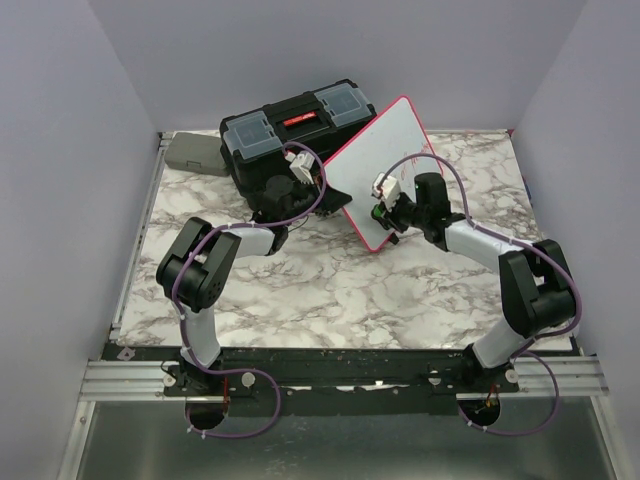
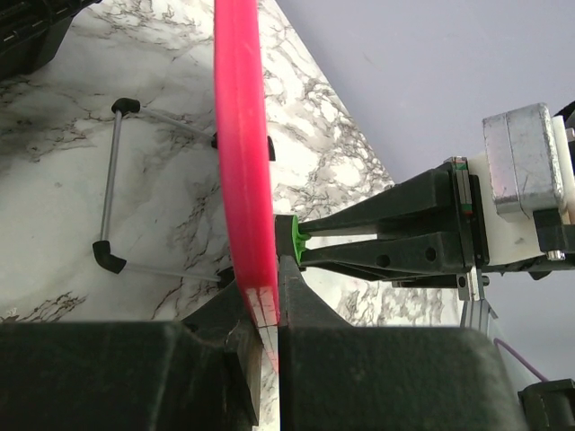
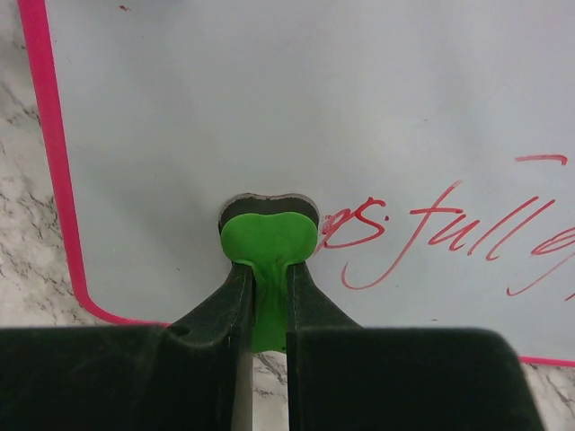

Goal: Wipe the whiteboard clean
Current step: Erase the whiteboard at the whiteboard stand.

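Note:
The whiteboard (image 1: 385, 150) has a pink-red frame and stands tilted on the marble table, next to the toolbox. My left gripper (image 2: 262, 301) is shut on the board's frame (image 2: 241, 135), seen edge-on in the left wrist view. My right gripper (image 3: 269, 269) is shut on a green eraser (image 3: 268, 238) and presses its dark pad flat against the white face (image 3: 269, 90). Red handwriting (image 3: 449, 233) lies just right of the eraser; the face to its left and above is white. In the top view the right gripper (image 1: 383, 212) sits at the board's lower part.
A black toolbox (image 1: 290, 130) with clear lid compartments stands behind the board at the back. A grey case (image 1: 193, 153) lies at the back left. A wire stand with black feet (image 2: 108, 180) rests on the table behind the board. Grey walls close in three sides.

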`<move>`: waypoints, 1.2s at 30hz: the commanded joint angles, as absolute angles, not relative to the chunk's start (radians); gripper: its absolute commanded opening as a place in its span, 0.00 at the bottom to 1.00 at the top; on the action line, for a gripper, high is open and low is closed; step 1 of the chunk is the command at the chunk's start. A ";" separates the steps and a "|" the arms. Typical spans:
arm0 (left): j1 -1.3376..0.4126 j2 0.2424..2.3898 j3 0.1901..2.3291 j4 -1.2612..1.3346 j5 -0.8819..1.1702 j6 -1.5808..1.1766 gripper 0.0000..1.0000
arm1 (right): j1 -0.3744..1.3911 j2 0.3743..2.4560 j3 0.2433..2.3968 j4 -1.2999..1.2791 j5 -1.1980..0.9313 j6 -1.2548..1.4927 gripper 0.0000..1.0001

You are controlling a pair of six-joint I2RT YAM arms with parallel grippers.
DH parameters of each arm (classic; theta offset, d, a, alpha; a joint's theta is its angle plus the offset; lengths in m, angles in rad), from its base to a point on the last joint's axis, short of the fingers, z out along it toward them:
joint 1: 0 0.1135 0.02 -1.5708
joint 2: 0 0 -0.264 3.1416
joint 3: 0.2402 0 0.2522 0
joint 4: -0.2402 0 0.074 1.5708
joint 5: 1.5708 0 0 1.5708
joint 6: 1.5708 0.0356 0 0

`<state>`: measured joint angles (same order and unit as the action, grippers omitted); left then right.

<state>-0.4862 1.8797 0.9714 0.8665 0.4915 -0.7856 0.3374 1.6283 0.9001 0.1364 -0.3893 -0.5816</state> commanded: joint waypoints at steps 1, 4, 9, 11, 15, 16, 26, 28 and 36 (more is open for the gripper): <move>-0.541 1.881 0.973 0.913 0.687 -0.833 0.00 | 0.345 1.674 0.945 -0.104 -0.455 -0.768 0.01; -0.540 1.877 0.969 0.913 0.686 -0.833 0.00 | 0.344 1.697 0.970 -0.174 -0.471 -0.815 0.01; -0.541 1.873 0.970 0.903 0.689 -0.828 0.00 | 0.345 1.683 0.966 -0.068 -0.472 -0.720 0.01; -0.541 1.871 0.969 0.899 0.688 -0.823 0.00 | 0.345 1.658 0.948 0.064 -0.433 -0.625 0.01; -0.541 1.871 0.969 0.898 0.688 -0.822 0.00 | 0.345 1.598 0.880 0.329 -0.321 -0.471 0.01; -0.541 1.873 0.972 0.896 0.688 -0.822 0.00 | 0.345 1.582 0.852 0.396 -0.290 -0.436 0.01; -0.541 1.870 0.972 0.894 0.688 -0.825 0.00 | 0.330 1.619 0.809 0.432 -0.235 -0.473 0.01; -0.541 1.865 0.965 0.894 0.686 -0.821 0.00 | 0.312 1.633 0.827 0.333 -0.302 -0.534 0.01; -0.541 1.872 0.968 0.906 0.684 -0.830 0.00 | 0.296 1.705 0.928 -0.220 -0.551 -0.945 0.01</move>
<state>-0.4992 1.8797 0.9714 0.8650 0.5289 -0.7891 0.2924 1.6146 0.9138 0.1806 -0.4316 -0.7147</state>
